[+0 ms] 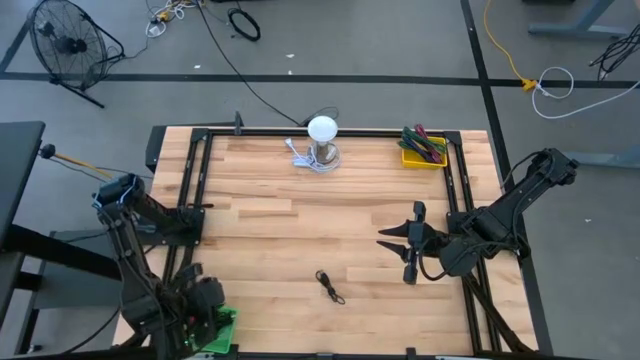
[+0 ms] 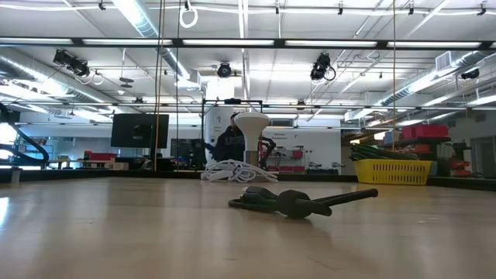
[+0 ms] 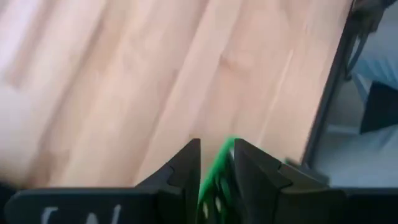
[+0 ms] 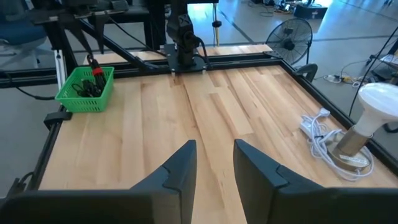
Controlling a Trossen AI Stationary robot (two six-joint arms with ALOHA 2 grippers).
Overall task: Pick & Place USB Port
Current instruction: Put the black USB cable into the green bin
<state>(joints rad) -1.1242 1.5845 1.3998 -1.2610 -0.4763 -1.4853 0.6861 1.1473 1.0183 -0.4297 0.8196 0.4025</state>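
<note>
**USB cable lies loose on the table, both arms clear of it**

You have the USB cable (image 1: 329,286), a thin dark coiled cord with a stubby plug, lying on the pale planked wood table (image 1: 260,240) near its front edge. Your right end effector (image 1: 399,246) hovers above the table to the cable's right, its dark wedge-shaped fingers parted and empty. Your left end effector (image 1: 213,322) sits at the near left corner over the green mesh basket (image 1: 224,330), fingers slightly apart, holding nothing. A white domed lamp (image 1: 322,130) and a yellow slatted basket (image 1: 424,152) stand at the far edge.
</note>
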